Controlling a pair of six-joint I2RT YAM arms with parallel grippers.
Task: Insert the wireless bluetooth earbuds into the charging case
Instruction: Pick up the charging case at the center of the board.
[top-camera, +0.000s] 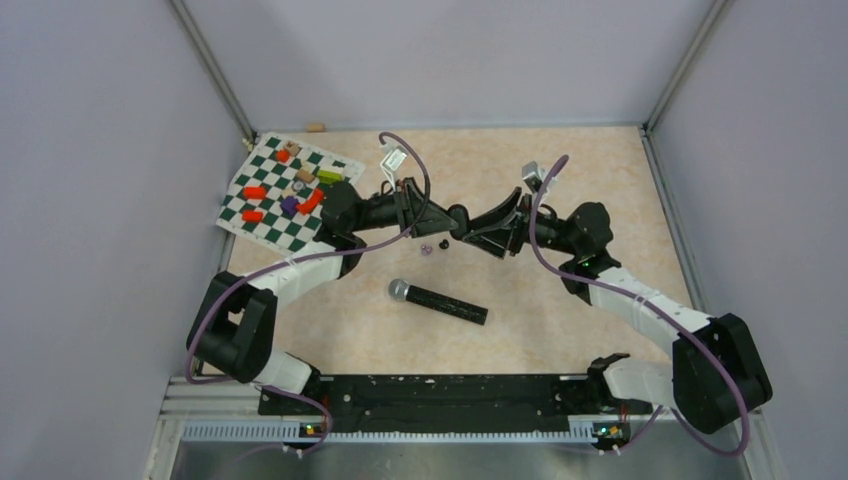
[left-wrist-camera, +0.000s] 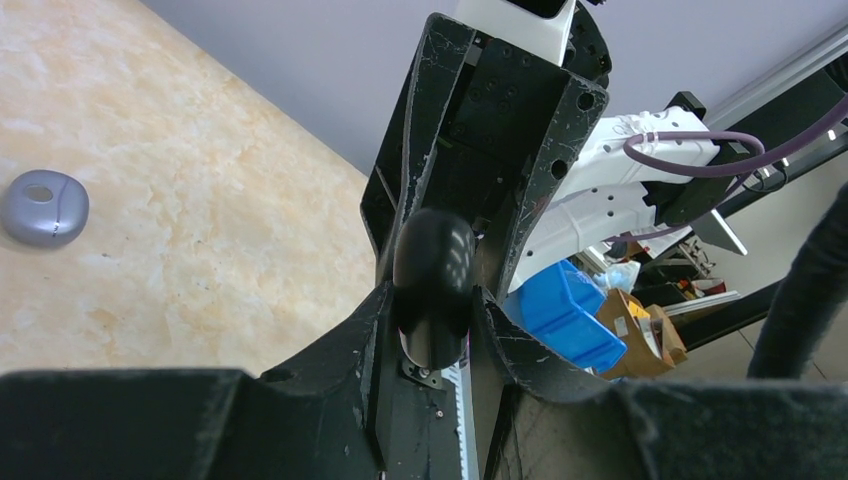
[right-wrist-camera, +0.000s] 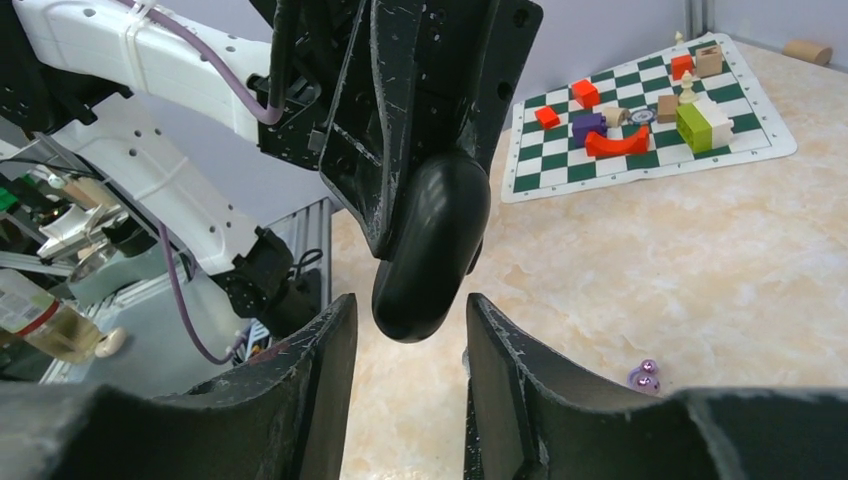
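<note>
Two tools meet nose to nose above the middle of the counter (top-camera: 470, 165). The left tool (left-wrist-camera: 430, 315) is clamped on a black rounded pod, most likely the charging case (right-wrist-camera: 430, 245). It holds the case out in the air, where the other arm can get at it. The right tool (right-wrist-camera: 408, 325) stands open astride the case's free end, with a narrow gap showing on each side. This is probably to take the case over from the left tool. No bud is in the case yet. The purple earbuds (right-wrist-camera: 646, 376) and a black earbud (top-camera: 443, 243) lie on the counter at about 7 o'clock from the case, near enough for a short reach. A microphone (top-camera: 440, 300) lies at 6 o'clock and a chess mat (top-camera: 275, 232) at 10 o'clock.
</note>
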